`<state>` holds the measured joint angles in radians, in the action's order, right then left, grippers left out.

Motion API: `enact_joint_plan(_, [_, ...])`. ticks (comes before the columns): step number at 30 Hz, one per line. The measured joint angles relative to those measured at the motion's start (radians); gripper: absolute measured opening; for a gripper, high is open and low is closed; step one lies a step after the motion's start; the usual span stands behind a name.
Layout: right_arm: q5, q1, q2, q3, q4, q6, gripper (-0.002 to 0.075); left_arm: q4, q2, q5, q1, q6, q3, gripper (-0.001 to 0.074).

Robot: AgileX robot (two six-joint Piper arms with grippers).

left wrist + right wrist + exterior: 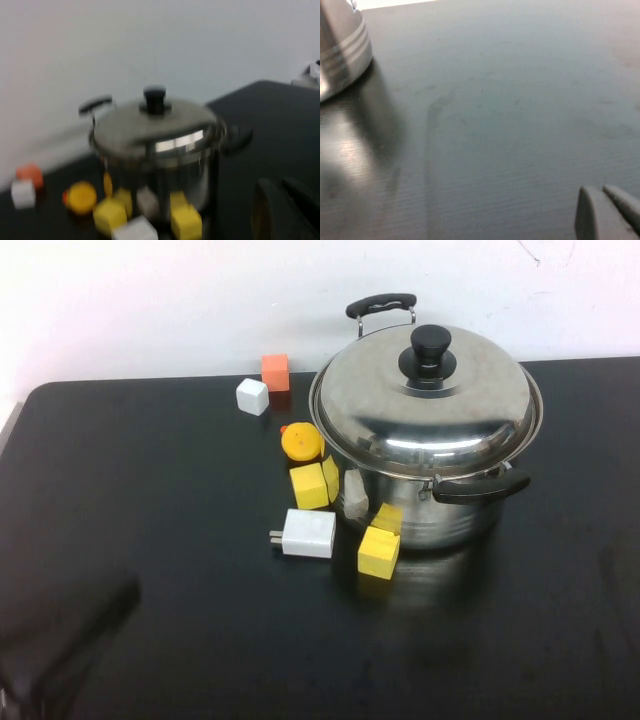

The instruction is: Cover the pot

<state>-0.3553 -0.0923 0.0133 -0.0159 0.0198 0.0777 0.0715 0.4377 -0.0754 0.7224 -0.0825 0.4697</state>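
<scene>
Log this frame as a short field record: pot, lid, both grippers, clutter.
pot: upright on the black table, far side, right of centre
lid: seated on the pot, knob up
left gripper: raised at the near left, away from the pot
right gripper: over bare table beside the pot, holding nothing
clutter: yellow blocks, white charger, white cube, orange block
task state: pot appears covered
</scene>
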Motion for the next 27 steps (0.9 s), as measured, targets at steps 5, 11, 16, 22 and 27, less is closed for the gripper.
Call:
enact_joint_plan(5, [0.0,0.0,0.0,0.0,0.0,0.0,-0.0002,0.048,-0.165,0.007,-0.097,0.135,-0.214,-0.0001])
enact_joint_plan(11, [0.0,0.0,0.0,0.0,0.0,0.0,-0.0002,0.101,-0.34,0.025,-0.231,0.172,-0.359,-0.0001])
enact_joint_plan(16, [0.0,0.0,0.0,0.0,0.0,0.0,-0.0002,0.113,-0.445,0.032,-0.362,0.177,-0.467,-0.0001])
enact_joint_plan(22, [0.0,0.0,0.0,0.0,0.0,0.0,-0.0002,0.137,-0.449,0.01,-0.49,0.206,-0.491,-0.0001])
enact_joint_plan(27, [0.0,0.0,0.0,0.0,0.0,0.0,-0.0002,0.149,-0.451,-0.091,-0.512,0.212,-0.491,-0.0002])
